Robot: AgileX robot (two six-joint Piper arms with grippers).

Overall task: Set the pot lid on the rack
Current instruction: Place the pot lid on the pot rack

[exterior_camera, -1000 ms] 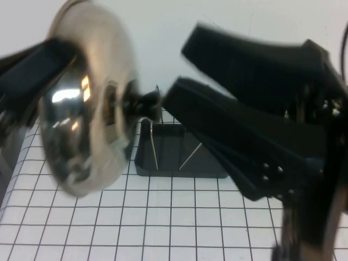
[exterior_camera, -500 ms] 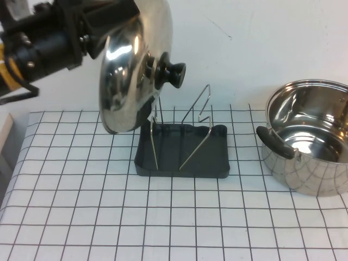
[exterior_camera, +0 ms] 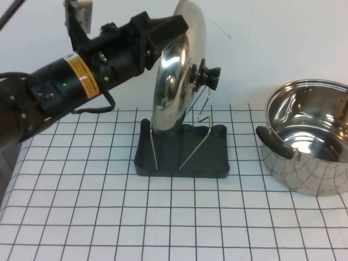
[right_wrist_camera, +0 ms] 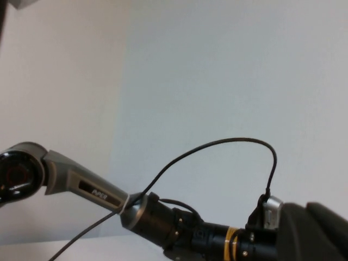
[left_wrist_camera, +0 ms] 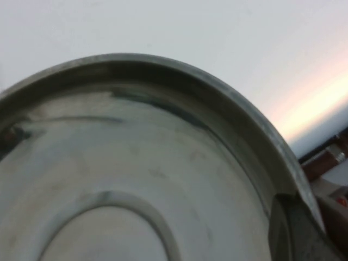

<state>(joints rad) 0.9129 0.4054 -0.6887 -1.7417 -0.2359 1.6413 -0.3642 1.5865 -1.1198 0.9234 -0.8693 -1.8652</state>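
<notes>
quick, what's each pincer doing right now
Left pincer: shut on the pot lid, holding it upright over the rack.
Right pincer: not in view.

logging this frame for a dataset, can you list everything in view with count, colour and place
pot lid: 1, shiny steel with black knob, held on edge over the rack's left wire loop
rack: 1, dark grey tray with two silver wire loops, centre of table
pot: 1, shiny steel with black side handle, right of the rack, open
table cover: 1, white with black grid
left gripper: 1, black, clamped on the lid's upper rim
right gripper: not in view
</notes>
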